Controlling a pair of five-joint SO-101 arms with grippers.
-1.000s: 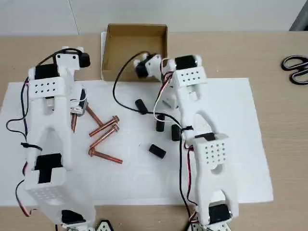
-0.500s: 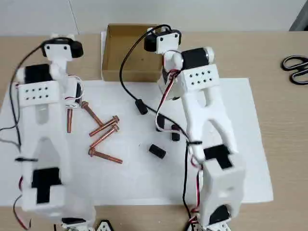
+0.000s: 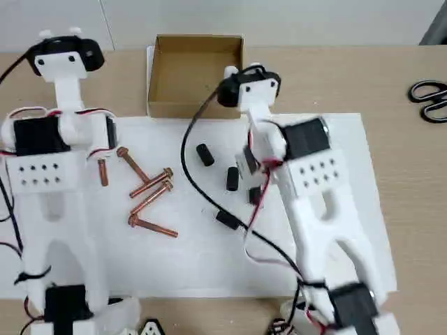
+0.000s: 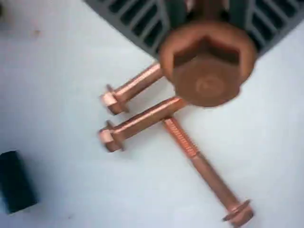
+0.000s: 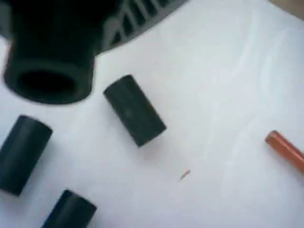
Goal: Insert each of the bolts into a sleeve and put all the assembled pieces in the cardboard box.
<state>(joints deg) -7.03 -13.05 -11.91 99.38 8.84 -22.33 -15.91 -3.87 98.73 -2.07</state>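
Left wrist view shows the left fingers [image 4: 137,19] clamped on a bolt [image 4: 206,66] held above loose bolts [image 4: 142,121] at the worktop's [image 3: 391,77] left. The right fingers [image 5: 137,21] grip a sleeve [image 5: 50,61], bore exposed, probably so both can be mated in the air. The cardboard box [image 3: 195,108] sits far, between the arms.

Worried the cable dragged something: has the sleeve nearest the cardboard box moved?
No. The sleeve keeps the same spot and slant on the table side of the cardboard box.

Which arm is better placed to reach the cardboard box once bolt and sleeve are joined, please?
Right, probably: the right gripper, shut on a sleeve, hangs nearer the cardboard box than the left gripper, shut on a bolt.
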